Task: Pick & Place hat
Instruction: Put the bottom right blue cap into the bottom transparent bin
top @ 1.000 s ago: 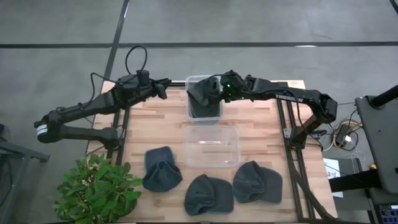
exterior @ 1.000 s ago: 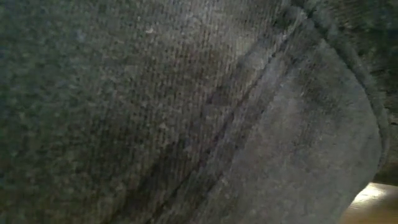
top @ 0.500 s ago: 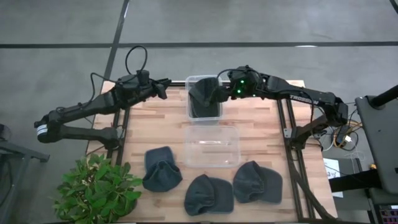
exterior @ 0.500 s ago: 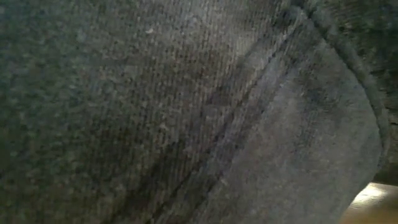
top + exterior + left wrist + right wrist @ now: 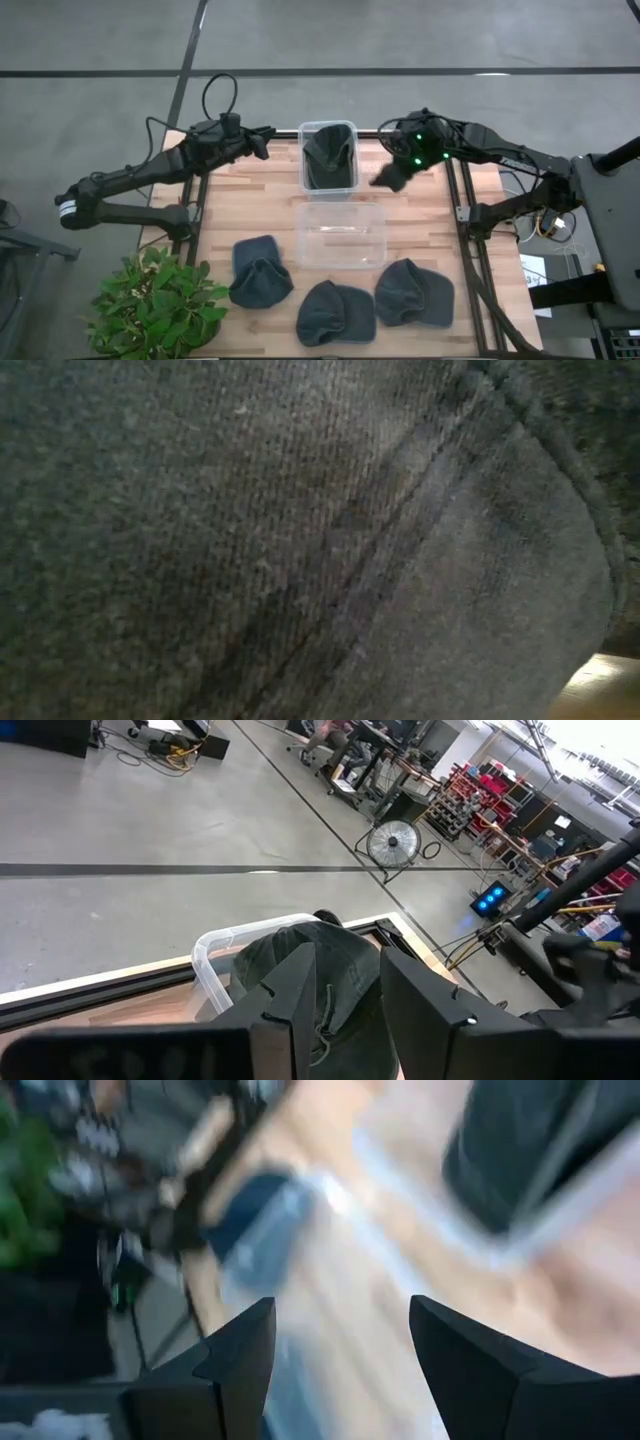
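A dark grey hat (image 5: pixel 328 152) lies crumpled in the small clear bin (image 5: pixel 304 170) at the table's far edge; the left wrist view shows this hat (image 5: pixel 330 960) too. Three more grey hats lie flat along the near edge: one (image 5: pixel 260 270), another (image 5: pixel 336 313) and a third (image 5: pixel 414 293). My right gripper (image 5: pixel 388 180) hovers open just right of the small bin, touching nothing; its wrist view (image 5: pixel 340 1315) is blurred. My left gripper (image 5: pixel 265 143) waits open, left of that bin (image 5: pixel 345 970). The cloth of a hat (image 5: pixel 300 540) fills the low view.
A larger clear bin (image 5: pixel 302 240) stands in the table's middle, nothing in it. A green plant (image 5: pixel 155 305) sits off the near left corner. Bare wood (image 5: pixel 420 215) shows to the right of the bins.
My right gripper has drawn back from the small far bin, moving toward the table's right and a little toward the near edge. It has let go of the hat, which stays in the bin.
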Robot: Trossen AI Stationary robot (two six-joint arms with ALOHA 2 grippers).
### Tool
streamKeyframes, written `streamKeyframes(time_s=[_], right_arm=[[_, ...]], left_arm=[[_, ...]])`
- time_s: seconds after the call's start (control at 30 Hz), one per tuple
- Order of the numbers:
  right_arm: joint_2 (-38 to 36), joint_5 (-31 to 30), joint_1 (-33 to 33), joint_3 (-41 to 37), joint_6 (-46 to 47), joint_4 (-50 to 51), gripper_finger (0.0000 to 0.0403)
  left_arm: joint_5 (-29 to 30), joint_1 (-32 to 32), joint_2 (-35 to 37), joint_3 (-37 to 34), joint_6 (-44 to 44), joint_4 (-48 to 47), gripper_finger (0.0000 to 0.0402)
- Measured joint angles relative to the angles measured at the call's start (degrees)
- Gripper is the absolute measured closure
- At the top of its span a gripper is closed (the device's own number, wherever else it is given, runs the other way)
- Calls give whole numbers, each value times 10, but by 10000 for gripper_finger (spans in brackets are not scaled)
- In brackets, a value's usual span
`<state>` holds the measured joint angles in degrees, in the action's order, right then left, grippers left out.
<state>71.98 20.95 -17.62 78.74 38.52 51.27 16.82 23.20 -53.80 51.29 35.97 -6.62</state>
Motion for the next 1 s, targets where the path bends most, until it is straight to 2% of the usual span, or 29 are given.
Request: streamKeyframes(time_s=[0.13,0.37,0.7,1.0], right_arm=[[-9,32,12,0,-3,129,179],[-5,36,51,-2,-32,309,179],[-4,70,143,-55,-47,340,179],[-2,69,242,-165,-43,322,179]], left_arm=[[0,0,0,0,0,0,294],[0,0,0,0,0,0,294],[0,0,0,0,5,0,294],[0,0,0,0,5,0,294]])
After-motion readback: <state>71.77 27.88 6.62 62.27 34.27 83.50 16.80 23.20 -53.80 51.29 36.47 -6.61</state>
